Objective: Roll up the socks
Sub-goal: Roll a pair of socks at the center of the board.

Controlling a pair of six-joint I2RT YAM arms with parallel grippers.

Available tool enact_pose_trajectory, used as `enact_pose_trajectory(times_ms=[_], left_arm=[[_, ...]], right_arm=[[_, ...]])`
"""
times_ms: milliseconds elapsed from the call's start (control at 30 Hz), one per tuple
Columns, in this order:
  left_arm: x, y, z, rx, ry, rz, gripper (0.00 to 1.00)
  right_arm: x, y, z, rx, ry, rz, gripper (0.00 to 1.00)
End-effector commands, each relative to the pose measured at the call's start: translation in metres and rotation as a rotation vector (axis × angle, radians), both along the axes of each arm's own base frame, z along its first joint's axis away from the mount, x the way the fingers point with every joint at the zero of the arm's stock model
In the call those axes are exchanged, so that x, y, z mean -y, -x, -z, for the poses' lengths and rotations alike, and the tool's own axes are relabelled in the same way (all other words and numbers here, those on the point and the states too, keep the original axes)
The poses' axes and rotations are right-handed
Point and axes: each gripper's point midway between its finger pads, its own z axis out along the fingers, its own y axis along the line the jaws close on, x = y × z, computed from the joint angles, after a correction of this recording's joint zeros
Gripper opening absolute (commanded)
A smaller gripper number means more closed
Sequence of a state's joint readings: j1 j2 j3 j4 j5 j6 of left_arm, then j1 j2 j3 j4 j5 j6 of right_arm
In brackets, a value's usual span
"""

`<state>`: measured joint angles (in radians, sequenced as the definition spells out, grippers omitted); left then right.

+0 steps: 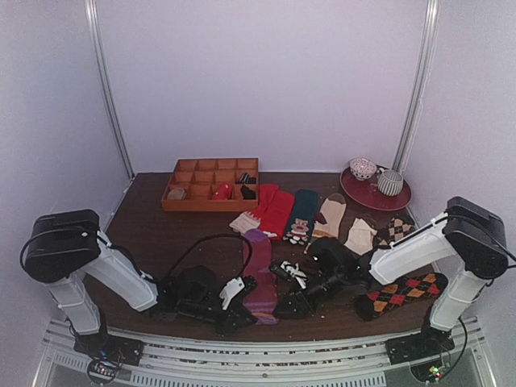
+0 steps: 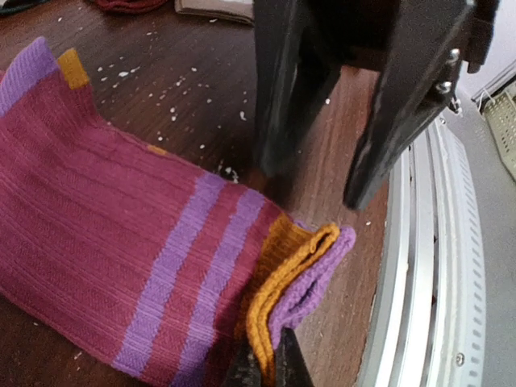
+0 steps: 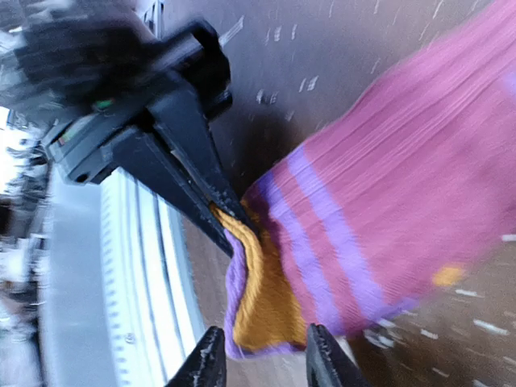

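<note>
Left claw is squeezed fully closed on the end of the purple sock, pinching the orange and violet cuff where its layers double over. From that pinch the sock lies flat across the dark wooden table, its magenta body crossed by two violet stripes just past the cuff. Holding the very end this way looks meant to give a firm starting edge, so the fabric can be turned over on itself and rolled along the sock's length. Right claw faces the left one with only the cuff between them. Its fingers are parted to a moderate gap and grip nothing, with the tips poised close by the cuff's outer edge, though blur makes it hard to say whether they touch the fabric. Judging by that pose, it seems ready to take or steady the cuff. Room is tight on one side: the table's near edge and its pale metal rail run just beside the cuff and alongside both claws, so any roll would have to travel away from the rail. On the far side of the claws from the rail, the sock rests on bare wood speckled with white lint. Other loose socks, a divided wooden tray and a red plate sit well beyond.
</note>
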<state>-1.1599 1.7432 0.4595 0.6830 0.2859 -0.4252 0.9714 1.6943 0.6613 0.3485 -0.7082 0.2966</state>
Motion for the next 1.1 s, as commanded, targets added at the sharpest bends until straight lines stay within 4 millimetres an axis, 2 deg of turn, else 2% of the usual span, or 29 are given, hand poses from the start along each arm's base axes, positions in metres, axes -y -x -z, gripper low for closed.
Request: enact_pose_trajectory(times_ms=[0, 133, 333, 400, 600, 800, 1067], left_arm=[[-0.048, 0.024, 0.057, -0.3, -0.237, -0.088, 0.0], [-0.054, 0.027, 0.061, -0.371, -0.252, -0.102, 0.0], [-0.059, 0.03, 0.071, -0.4, -0.276, -0.101, 0.0], [-0.059, 0.032, 0.072, -0.406, -0.274, -0.093, 0.0], [-0.059, 0.033, 0.073, -0.404, -0.278, -0.084, 0.0], [-0.061, 0.032, 0.074, -0.394, -0.283, -0.088, 0.0], [-0.062, 0.029, 0.073, -0.372, -0.285, -0.092, 0.0]], right_arm=[[0.007, -0.031, -0.03, 0.485, -0.071, 0.057, 0.38], [0.004, -0.016, -0.037, 0.729, -0.108, -0.039, 0.41], [-0.019, 0.012, -0.012, 0.886, 0.003, -0.22, 0.42], [-0.021, 0.014, -0.004, 0.927, 0.045, -0.23, 0.42], [-0.022, 0.016, 0.004, 0.925, 0.07, -0.24, 0.39], [-0.021, 0.012, 0.022, 0.919, 0.14, -0.247, 0.35], [-0.015, 0.01, 0.043, 0.839, 0.23, -0.233, 0.17]])
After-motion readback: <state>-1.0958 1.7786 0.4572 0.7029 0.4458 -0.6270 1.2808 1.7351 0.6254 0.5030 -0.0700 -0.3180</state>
